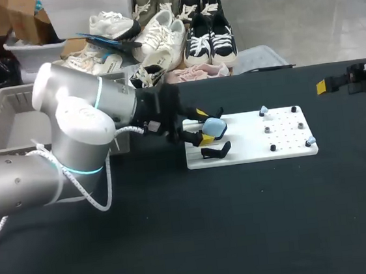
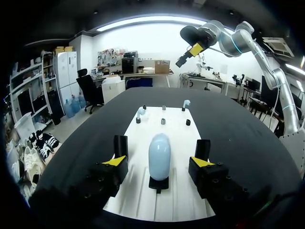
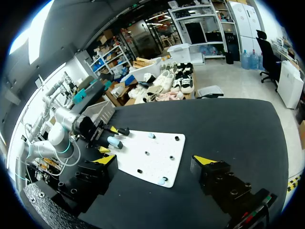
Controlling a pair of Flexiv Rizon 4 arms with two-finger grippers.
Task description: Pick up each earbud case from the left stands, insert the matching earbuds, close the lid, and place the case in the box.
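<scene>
Head view shows a black table [image 1: 181,242] carrying a white board [image 1: 243,151]. Left gripper [image 1: 205,127] straddles the pale blue case [image 1: 215,128], upright on its black stand [image 2: 158,183] on that board, fingers apart, not touching it. Right gripper [image 3: 155,160] hangs at the table's right side, fingers spread. Grey box [image 1: 0,113] sits left.

Even overhead light, soft shadows; the matte black tabletop [image 1: 244,222] reads dark, the glossy pale-blue oval earbud case [image 2: 159,155] shows faint sheen.
</scene>
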